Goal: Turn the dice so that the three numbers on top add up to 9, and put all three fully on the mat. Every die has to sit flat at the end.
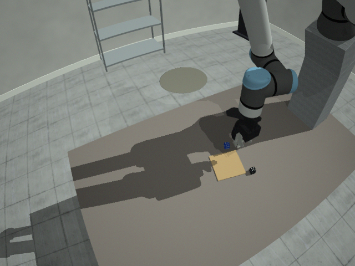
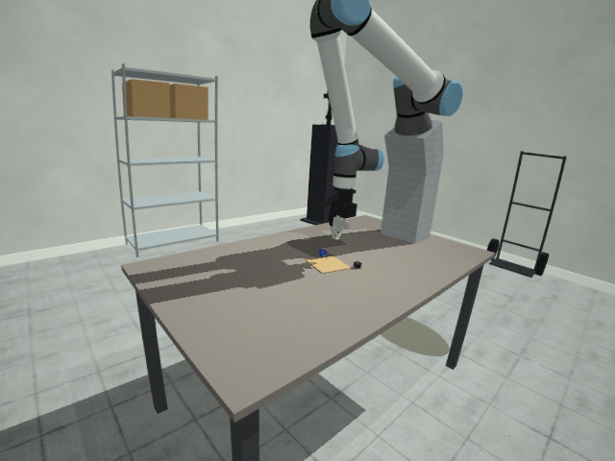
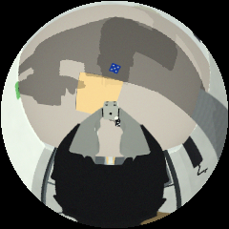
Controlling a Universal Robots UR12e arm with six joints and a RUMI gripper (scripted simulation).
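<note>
My gripper (image 3: 108, 108) is closed on a pale grey die (image 3: 111, 111), pinched between my two fingertips and held in the air above the table (image 2: 278, 317), over the far edge of the tan mat (image 1: 227, 165). The die is a cube, so it has no long axis; in the wrist view one face looks up at my camera with its edges roughly square to my fingers, and I cannot read its pips. The blue die (image 1: 226, 145) sits on the table just off the mat's far corner, in my arm's shadow, showing five white pips on top in the wrist view. The black die (image 1: 252, 170) rests on the table just beside the mat's right edge, with white pips too small to count.
</note>
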